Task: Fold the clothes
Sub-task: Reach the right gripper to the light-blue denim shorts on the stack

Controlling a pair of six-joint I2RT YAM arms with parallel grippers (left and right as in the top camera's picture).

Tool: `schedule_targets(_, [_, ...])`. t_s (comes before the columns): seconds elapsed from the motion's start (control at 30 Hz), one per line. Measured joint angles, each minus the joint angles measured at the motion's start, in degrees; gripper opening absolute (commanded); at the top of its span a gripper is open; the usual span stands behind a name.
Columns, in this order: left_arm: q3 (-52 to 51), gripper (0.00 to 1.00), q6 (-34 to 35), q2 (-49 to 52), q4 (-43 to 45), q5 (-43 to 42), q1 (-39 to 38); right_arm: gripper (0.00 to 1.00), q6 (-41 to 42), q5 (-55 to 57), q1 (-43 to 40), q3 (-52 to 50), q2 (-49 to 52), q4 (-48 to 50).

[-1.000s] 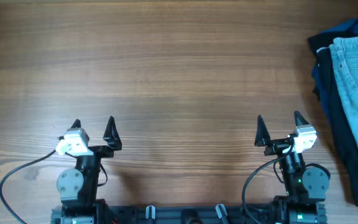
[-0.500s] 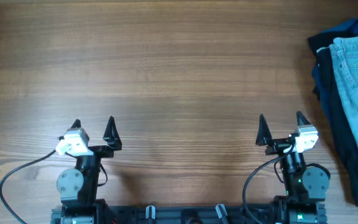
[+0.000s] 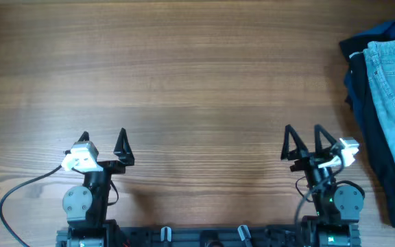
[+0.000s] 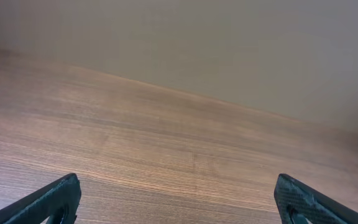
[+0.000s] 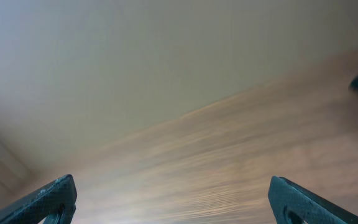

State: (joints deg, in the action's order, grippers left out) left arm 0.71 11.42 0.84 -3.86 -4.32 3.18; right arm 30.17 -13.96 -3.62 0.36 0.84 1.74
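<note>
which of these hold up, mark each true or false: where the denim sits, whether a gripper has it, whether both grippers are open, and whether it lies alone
1. The light blue denim garment lies at the right edge of the table. True.
2. The right gripper has hold of the denim garment. False: it holds nothing and is apart from the garment, with bare wood between them.
3. The left gripper and the right gripper both have their fingers spread open. True.
4. The denim garment is the only cloth on the table. False: dark blue cloth shows along its left edge.
</note>
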Motion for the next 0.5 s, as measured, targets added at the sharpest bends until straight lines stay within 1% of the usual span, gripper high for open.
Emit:
schedule_targets(0.13, [0.0,1.00,0.0,0.0,0.0,0.0,0.0,1.00,12.3,0.0,0.0,0.0,0.0,0.0])
schedule_targets(0.4, [0.0,1.00,0.0,0.0,0.0,0.0,0.0,1.00,28.4,0.0,0.0,0.0,0.0,1.3])
schedule_targets(0.47, [0.0,1.00,0.0,0.0,0.0,0.0,0.0,0.99,28.0,-1.1,0.0,0.0,0.0,4.5])
schedule_targets(0.5, [0.0,1.00,0.0,0.0,0.0,0.0,0.0,1.00,26.4,-2.2,0.0,0.0,0.1,7.0])
